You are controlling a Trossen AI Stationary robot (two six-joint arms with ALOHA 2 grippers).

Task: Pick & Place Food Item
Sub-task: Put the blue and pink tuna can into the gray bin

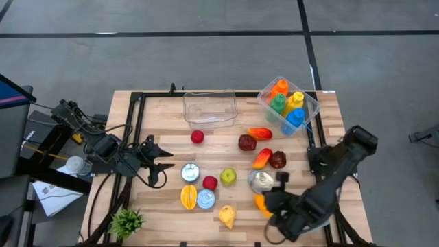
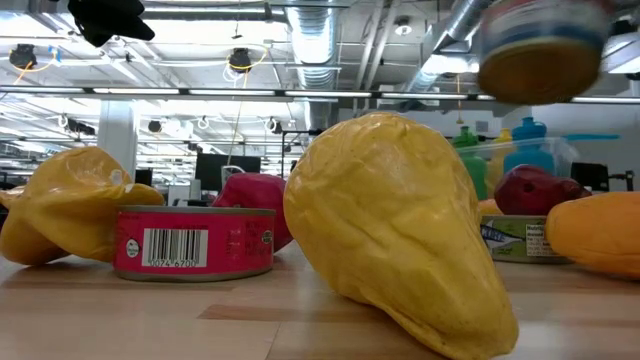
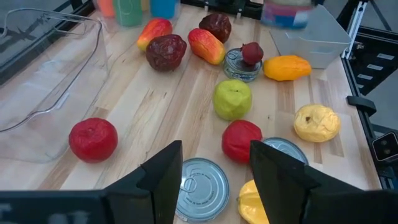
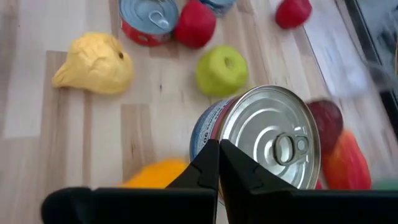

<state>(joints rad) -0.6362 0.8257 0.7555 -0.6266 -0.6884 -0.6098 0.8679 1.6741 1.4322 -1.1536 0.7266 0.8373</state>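
Observation:
A tin can (image 4: 267,137) with a silver pull-ring lid and a blue label hangs above the table's near right part, and my right gripper (image 4: 219,146) is shut on it. In the high view the can (image 1: 260,182) is just left of that gripper (image 1: 278,180). The low view shows the can (image 2: 540,50) blurred, high above the tabletop. My left gripper (image 3: 214,162) hovers open over the table's left side (image 1: 159,165) and touches nothing. A clear tub (image 1: 210,108) stands at the far middle. My right gripper has its fingertips closed at the lid's rim (image 4: 227,124), on the side of the can nearest the wrist. The fingers themselves hide the exact hold. They slant down from the table's near right. The can is lifted clear, its lid tilted toward the wrist.
Toy food lies around: a green apple (image 1: 228,177), a yellow pear (image 1: 227,217), an orange piece (image 1: 260,201), red fruits (image 1: 210,182), dark red ones (image 1: 278,160), and two cans at the near left (image 1: 191,171). Another can (image 3: 241,65) rests under the lifted one. A bin of bottles (image 1: 288,103) stands far right.

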